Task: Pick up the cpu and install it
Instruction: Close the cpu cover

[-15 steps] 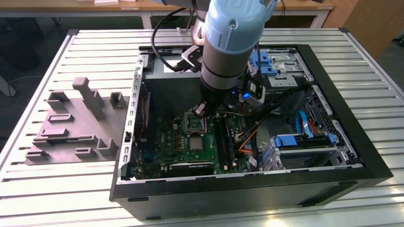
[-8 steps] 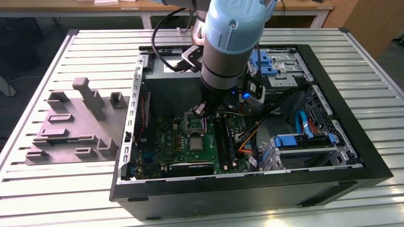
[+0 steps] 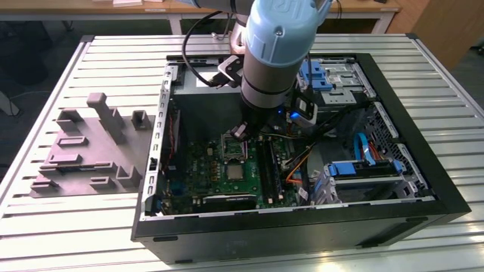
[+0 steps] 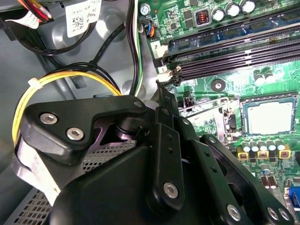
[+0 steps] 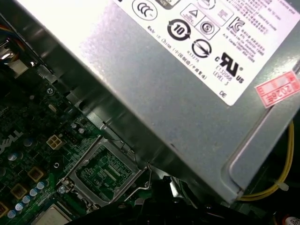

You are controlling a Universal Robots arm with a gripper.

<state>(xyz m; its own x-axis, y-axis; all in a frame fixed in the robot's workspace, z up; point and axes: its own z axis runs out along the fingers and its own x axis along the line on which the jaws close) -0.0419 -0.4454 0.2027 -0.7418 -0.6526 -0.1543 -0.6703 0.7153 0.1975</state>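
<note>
The jaws are shut: in the second wrist view the black linkages of the gripper (image 4: 161, 96) close in toward a point over the board's edge. In the exterior view the gripper (image 3: 240, 131) hangs low inside the open computer case (image 3: 423, 170), near the centre of the frame, just above the green motherboard (image 3: 219, 175).

The cpu (image 3: 236, 170) is not at the gripper. It lies flat on the motherboard, a pale silver square just below the gripper in the exterior frame. In the second wrist view the cpu (image 4: 269, 117) sits inside a dark square surround, apart from the gripper's linkages. Between it and the gripper, a hinged metal frame (image 3: 233, 146) lies with green showing through its window; the first wrist view shows that frame (image 5: 105, 171) beside the wall of the grey power-supply box (image 5: 178, 93).

Black memory slots (image 4: 234, 51) run alongside the cpu, and a yellow cable (image 4: 61, 82) loops past the gripper's body. Blue drive brackets (image 3: 314, 73) sit toward the exterior view's right of the arm. Outside the case, on the exterior view's left, a grey moulded tray (image 3: 90, 147) with upright posts rests on the slatted table (image 3: 76, 226)
</note>
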